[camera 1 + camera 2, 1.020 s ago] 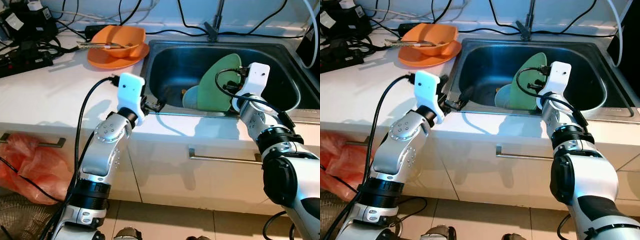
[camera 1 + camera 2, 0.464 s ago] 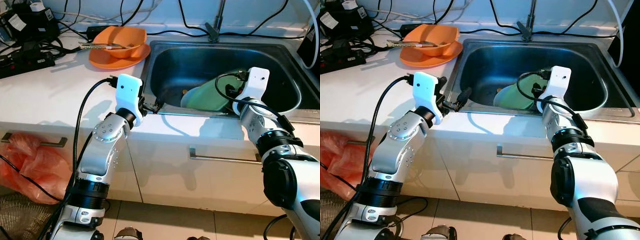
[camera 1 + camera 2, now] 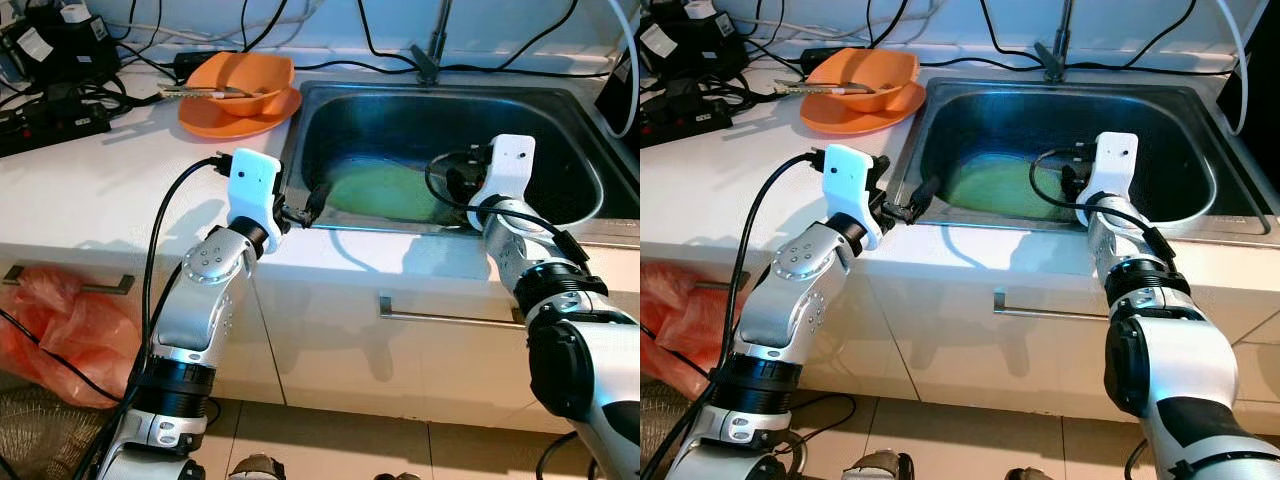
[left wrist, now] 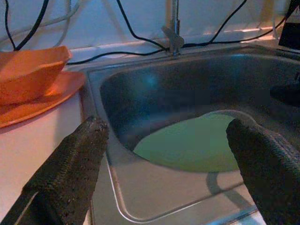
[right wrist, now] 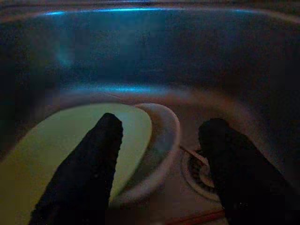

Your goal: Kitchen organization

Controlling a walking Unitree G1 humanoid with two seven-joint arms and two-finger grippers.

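- The green plate (image 3: 385, 192) lay nearly flat in the bottom of the sink (image 3: 560, 108), its far edge resting on the rim of a small white bowl (image 5: 161, 140) beside the drain (image 5: 199, 171).
- The right gripper (image 5: 159, 161) hung inside the basin just above plate and bowl, fingers apart and holding nothing.
- The left gripper (image 4: 168, 154) hovered at the sink's near left rim, fingers spread wide and empty.
- Risk, as I judged it: a plate propped on a bowl rim could rock or slide when gripped at one edge, clattering against the steel or tipping the bowl.
- A second risk: the right wrist's looped cable (image 3: 445, 185) sat low in the basin (it could snag on crockery).
- The surface was a pale counter (image 3: 110, 190) over white cabinet fronts with bar handles; an orange bowl (image 3: 235, 80) on an orange plate stood left of the sink, a utensil laid across it.
- Black cables trailed along the back wall, electronics sat at the far left, and an orange plastic bag (image 3: 60, 330) hung from a cabinet handle.
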